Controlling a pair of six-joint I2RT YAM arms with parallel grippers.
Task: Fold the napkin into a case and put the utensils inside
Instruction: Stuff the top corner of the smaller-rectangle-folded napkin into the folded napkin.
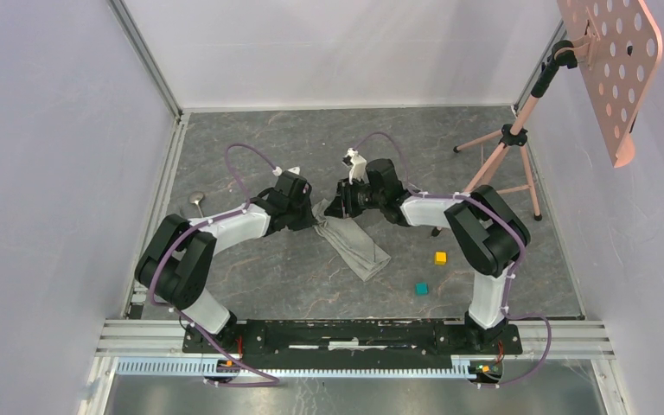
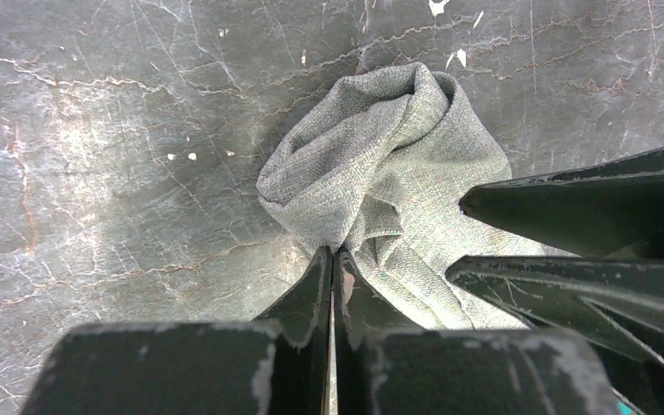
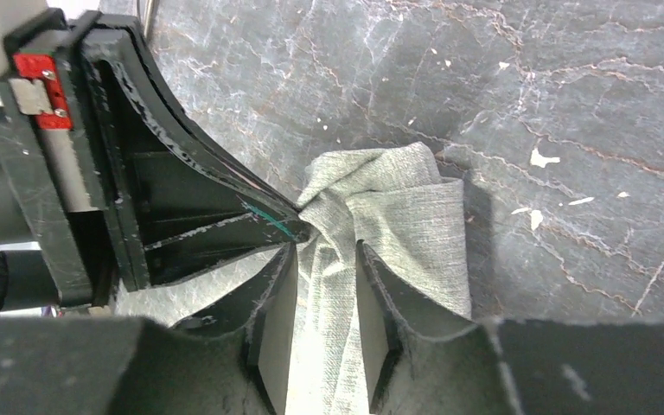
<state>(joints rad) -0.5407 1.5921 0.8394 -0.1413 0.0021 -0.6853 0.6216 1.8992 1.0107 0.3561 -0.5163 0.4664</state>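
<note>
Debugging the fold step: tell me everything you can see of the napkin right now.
The napkin is grey-green woven cloth, soft-looking. It lies on the table as a long crumpled strip, slanting from the grippers toward the near right. Its far end is bunched into rumpled folds. The left gripper is shut on that bunch. The right gripper straddles it alongside, jaws apart, with cloth between them. It is not yet folded into a case.

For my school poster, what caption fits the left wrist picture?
Left gripper pinches the bunched grey-green napkin on the grey table, with the right gripper close beside.
</note>
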